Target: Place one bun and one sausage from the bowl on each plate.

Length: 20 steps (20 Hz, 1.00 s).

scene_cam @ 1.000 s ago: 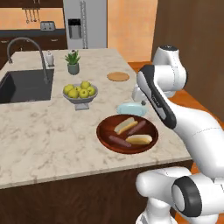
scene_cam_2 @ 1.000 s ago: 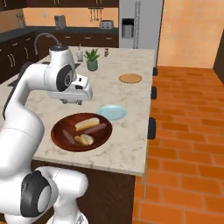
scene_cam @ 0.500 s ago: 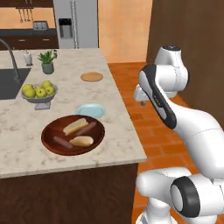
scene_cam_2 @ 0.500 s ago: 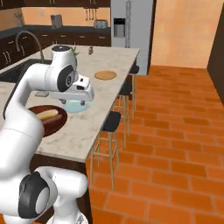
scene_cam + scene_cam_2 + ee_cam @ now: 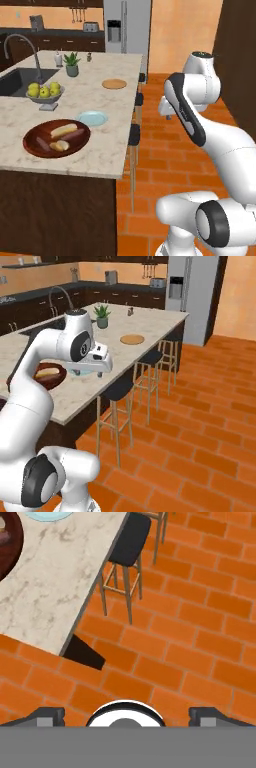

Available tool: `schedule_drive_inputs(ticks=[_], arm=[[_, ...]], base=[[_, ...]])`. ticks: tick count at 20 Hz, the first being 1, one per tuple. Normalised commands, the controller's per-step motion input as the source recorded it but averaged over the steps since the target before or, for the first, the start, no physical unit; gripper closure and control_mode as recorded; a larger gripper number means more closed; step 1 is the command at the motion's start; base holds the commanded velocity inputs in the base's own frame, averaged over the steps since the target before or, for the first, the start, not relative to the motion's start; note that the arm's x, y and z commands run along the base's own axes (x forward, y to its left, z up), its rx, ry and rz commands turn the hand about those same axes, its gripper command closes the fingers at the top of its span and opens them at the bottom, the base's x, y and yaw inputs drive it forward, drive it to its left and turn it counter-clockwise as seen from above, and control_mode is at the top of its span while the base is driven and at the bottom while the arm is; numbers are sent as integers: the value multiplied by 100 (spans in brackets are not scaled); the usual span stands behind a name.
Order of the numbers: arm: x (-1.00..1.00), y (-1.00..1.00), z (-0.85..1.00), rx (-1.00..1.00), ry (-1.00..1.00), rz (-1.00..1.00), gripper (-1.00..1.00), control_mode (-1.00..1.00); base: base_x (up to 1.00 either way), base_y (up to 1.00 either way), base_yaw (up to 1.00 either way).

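Fingers (image 5: 127,716) spread wide, tips far apart at the bottom of the hand view, nothing between them, nothing touched; hanging over orange brick floor (image 5: 200,627) off the desk's end, short of a black-seated stool (image 5: 129,543). Brown wooden bowl (image 5: 56,138) on the marble desk (image 5: 95,97) near its front edge, holding one long bun (image 5: 63,130), a dark sausage (image 5: 73,136) just beside it, a second smaller bun (image 5: 60,145) and another dark sausage (image 5: 43,144) at the left. Pale blue plate (image 5: 92,118) just beyond the bowl, close to it but apart, bare. Tan wooden plate (image 5: 114,84) farther along the desk toward the refrigerator (image 5: 125,27), well apart from the bowl, also bare. Grey footed bowl of yellow-green fruit (image 5: 45,93) left of the blue plate, beside the sink (image 5: 20,82); small potted plant (image 5: 72,64) behind it. In the right base view, bowl partly hidden behind the white arm, one bun showing at its rim; tan plate lying flat near the desk's far end, with stools lined under the desk's edge. In the hand view, the bowl's dark rim and the blue plate's edge at the top left corner.
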Motion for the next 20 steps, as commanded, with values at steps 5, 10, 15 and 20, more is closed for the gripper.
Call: schedule_drive_inputs(ticks=[5,10,15,20], arm=[[0,0,0,0,0,0,-100,100],[0,0,0,0,0,0,-100,100],[0,0,0,0,0,0,-100,100],[0,0,0,0,0,0,-100,100]], base=[[49,-76,60],[54,-68,62],[16,-73,65],[0,-71,64]])
